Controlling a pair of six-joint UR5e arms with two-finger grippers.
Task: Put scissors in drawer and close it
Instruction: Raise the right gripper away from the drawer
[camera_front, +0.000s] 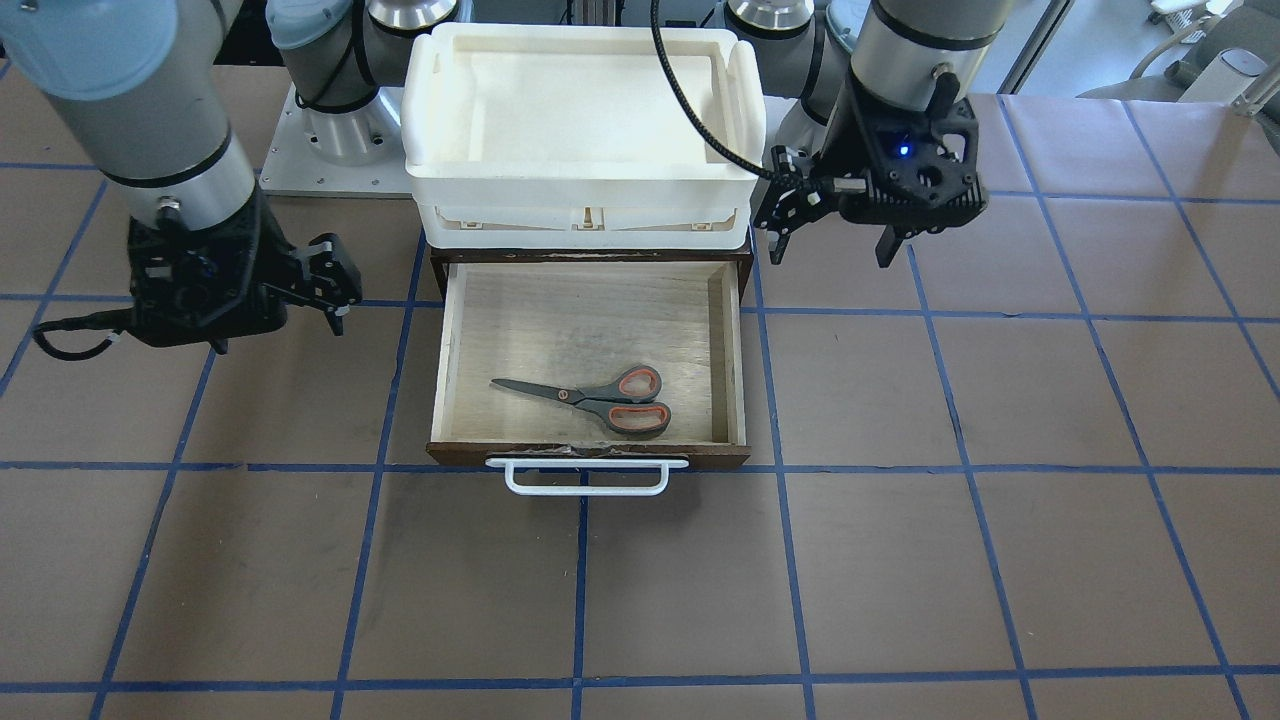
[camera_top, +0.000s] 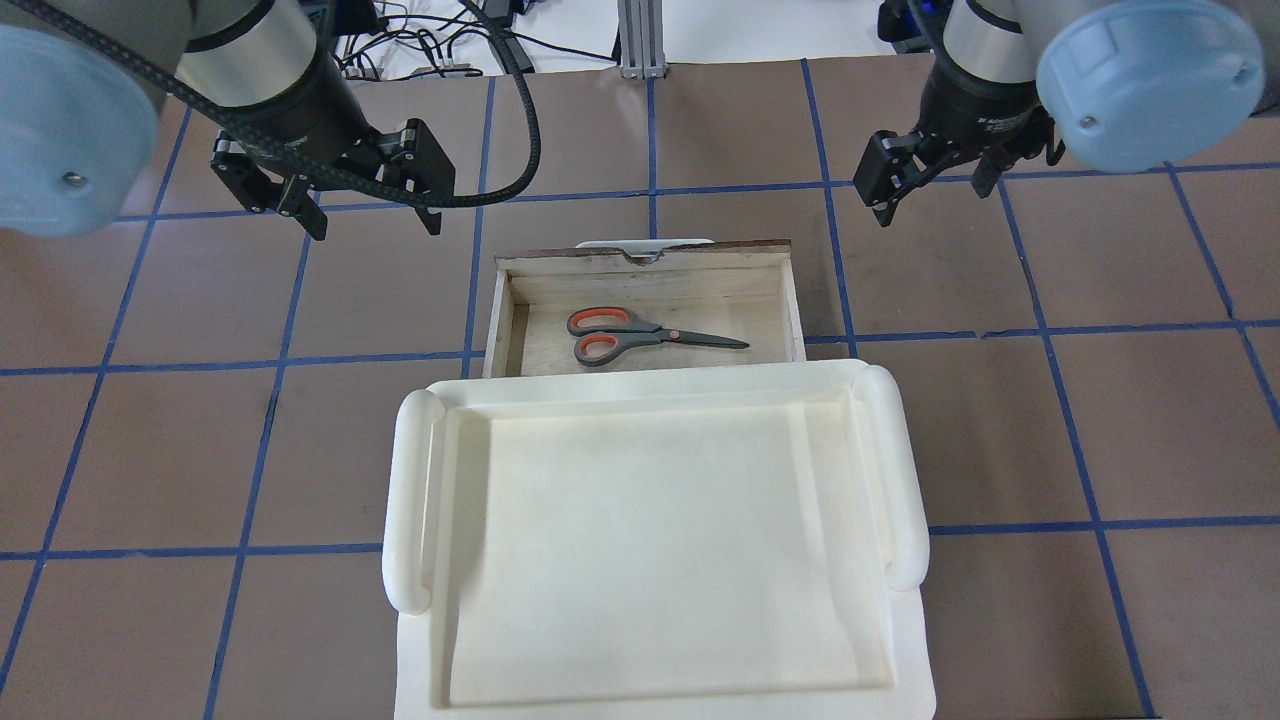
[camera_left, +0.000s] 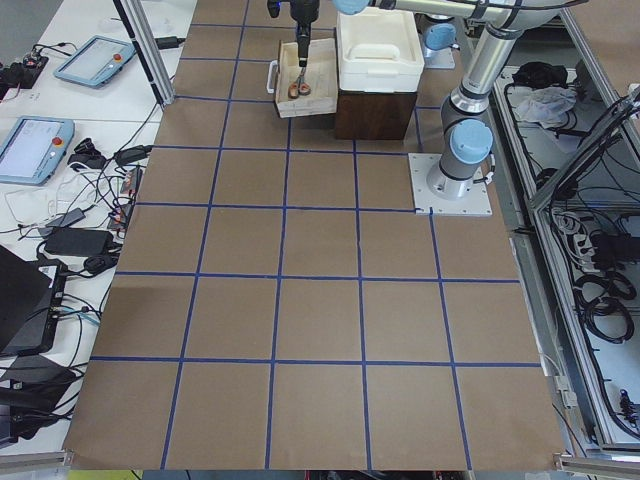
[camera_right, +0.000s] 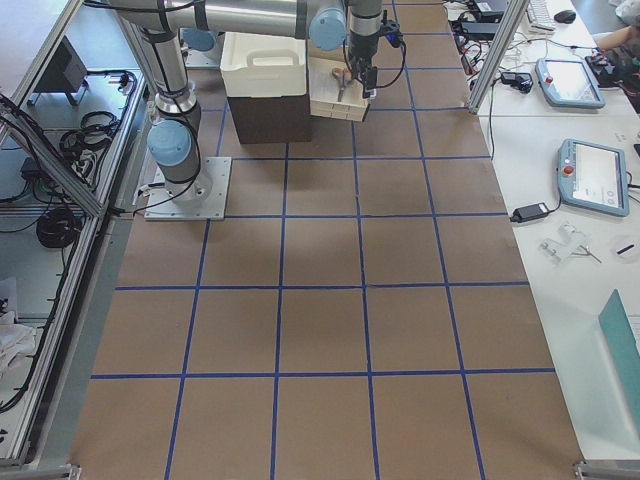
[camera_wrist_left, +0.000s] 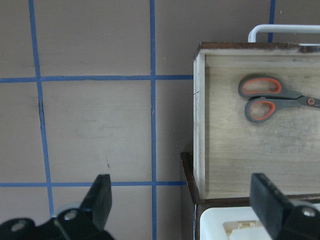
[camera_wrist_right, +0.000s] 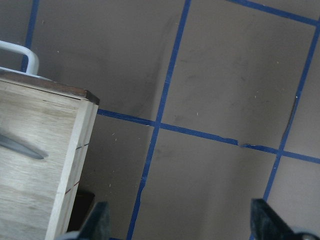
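- The scissors (camera_front: 590, 398) lie flat on the pale floor inside the drawer (camera_front: 446, 350), blades shut; they sit in the half nearer the drawer's front, with 1 orange-lined loop just beside the front wall.
- Their loops point to the robot's left and the blade tips to its right (the left wrist view shows both loops plainly, the right wrist view only a sliver of blade).
- The drawer is pulled well out, away from the robot; its dark brown front and white bar handle (camera_front: 587, 478) face the operators' side.
- The back of the drawer sits in a dark brown cabinet (camera_left: 372, 110); a white plastic bin (camera_front: 585, 110) rests on top of that cabinet, overhanging the drawer's rear edge.
- The left gripper (camera_top: 373, 222) hovers over the table off the drawer's left side, apart from it; its 2 fingers are spread wide and carry nothing.
- The right gripper (camera_top: 932, 200) hangs over the table off the drawer's right side, likewise apart from it; its fingers are also spread with nothing between them.
- The table (camera_front: 900, 560) is covered in brown sheeting crossed by a grid of blue tape.
- In the 2 side views, tablets and cables lie on white benches along the table's far edge.
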